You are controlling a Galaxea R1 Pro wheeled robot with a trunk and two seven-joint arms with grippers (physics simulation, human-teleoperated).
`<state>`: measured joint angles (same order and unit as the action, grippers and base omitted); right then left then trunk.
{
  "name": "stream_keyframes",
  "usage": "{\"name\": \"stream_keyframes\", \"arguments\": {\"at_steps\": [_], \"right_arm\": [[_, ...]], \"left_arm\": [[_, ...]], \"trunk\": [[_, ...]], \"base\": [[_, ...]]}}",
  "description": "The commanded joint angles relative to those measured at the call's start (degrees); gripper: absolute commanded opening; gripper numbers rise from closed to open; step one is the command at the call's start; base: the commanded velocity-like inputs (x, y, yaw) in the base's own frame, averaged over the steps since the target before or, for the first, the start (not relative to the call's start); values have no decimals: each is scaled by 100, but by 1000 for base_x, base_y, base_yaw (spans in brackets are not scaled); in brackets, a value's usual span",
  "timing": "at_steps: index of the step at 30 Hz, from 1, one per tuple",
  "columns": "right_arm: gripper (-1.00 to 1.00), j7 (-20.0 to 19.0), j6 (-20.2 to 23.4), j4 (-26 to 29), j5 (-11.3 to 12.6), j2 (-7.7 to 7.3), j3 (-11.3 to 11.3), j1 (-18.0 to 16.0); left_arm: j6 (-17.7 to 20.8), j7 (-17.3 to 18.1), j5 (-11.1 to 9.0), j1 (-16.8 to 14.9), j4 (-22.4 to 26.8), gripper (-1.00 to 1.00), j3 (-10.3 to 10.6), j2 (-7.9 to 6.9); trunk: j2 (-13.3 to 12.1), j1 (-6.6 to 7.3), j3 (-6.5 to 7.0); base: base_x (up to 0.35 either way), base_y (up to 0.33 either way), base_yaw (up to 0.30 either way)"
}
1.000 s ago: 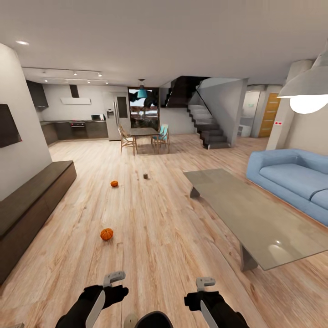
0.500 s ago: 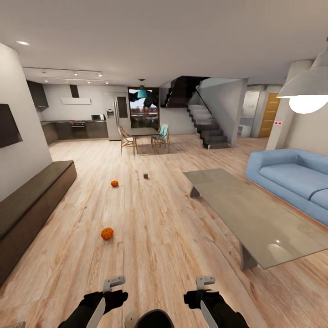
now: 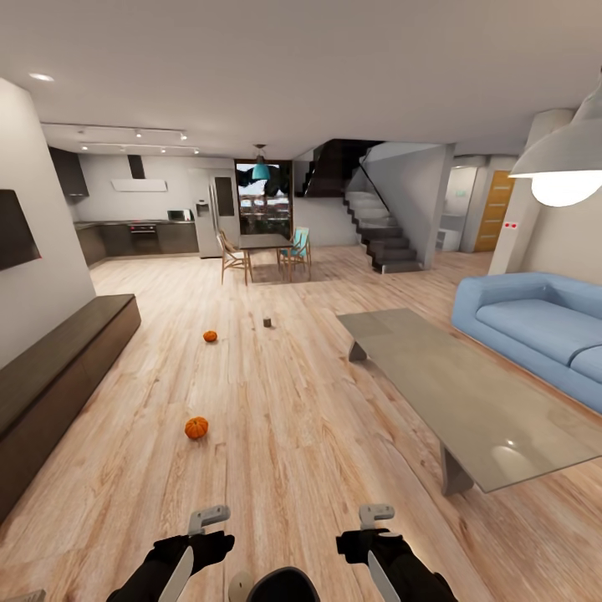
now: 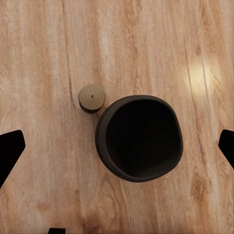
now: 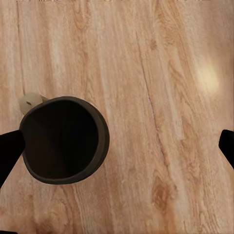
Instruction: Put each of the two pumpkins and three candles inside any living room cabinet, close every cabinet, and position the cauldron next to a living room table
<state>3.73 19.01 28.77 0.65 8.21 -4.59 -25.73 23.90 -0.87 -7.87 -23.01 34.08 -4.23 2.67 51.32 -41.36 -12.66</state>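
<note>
Closest to the robot, the left gripper [image 3: 209,517] and the right gripper [image 3: 377,516] hung low over the plank floor [image 3: 293,435], both released with fingers spread wide and grasping nothing. Directly beneath them stood the cauldron [image 4: 139,138], a dark round pot seen from above with its black mouth open, resting on the floor; in the head view only its rim [image 3: 282,581] showed at the lower edge between the arms. Just beside the pot, near its wall but slightly apart, stood a candle [image 4: 91,97], a short beige cylinder, upright. Farther ahead and to the left lay the near pumpkin [image 3: 196,427] on the bare floor, well apart from the cabinet [image 3: 50,376], whose long dark body ran along the left wall with its fronts shut. To the right stood the low grey table [image 3: 468,401], with the blue sofa [image 3: 535,326] beyond it. Deeper in lay the far pumpkin [image 3: 210,336] and a small dark object [image 3: 267,322], too small to identify. At the back were a dining table [image 3: 264,242], the kitchen and stairs [image 3: 380,230].
</note>
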Motion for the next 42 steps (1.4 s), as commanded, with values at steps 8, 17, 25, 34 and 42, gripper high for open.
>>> {"name": "stream_keyframes", "arguments": {"at_steps": [8, 17, 25, 34, 42], "right_arm": [[100, 26, -54, 13, 5, 3, -31, -3], [100, 57, 711, -18, 226, 113, -12, -947], [100, 65, 674, -351, 324, 114, -15, -1109], [100, 67, 614, -397, 313, 118, -24, -1118], [100, 74, 594, -412, 292, 120, -24, -1119]], "left_arm": [[36, -9, -58, -2, 10, 100, -36, 7], [36, -22, -61, -2, 10, 100, -67, -2], [72, -47, -87, -166, 68, 100, -101, -23], [69, -48, -151, -627, -454, 100, -105, -306], [116, -19, -159, -1024, -495, 100, -103, -358]], "trunk": [[329, -177, -150], [690, -375, -311], [1010, -551, -455], [1371, -748, -617], [1692, -924, -760]], "base": [[0, 0, -13], [0, 0, 0], [0, 0, 0], [0, 0, 0], [0, 0, 0]]}}
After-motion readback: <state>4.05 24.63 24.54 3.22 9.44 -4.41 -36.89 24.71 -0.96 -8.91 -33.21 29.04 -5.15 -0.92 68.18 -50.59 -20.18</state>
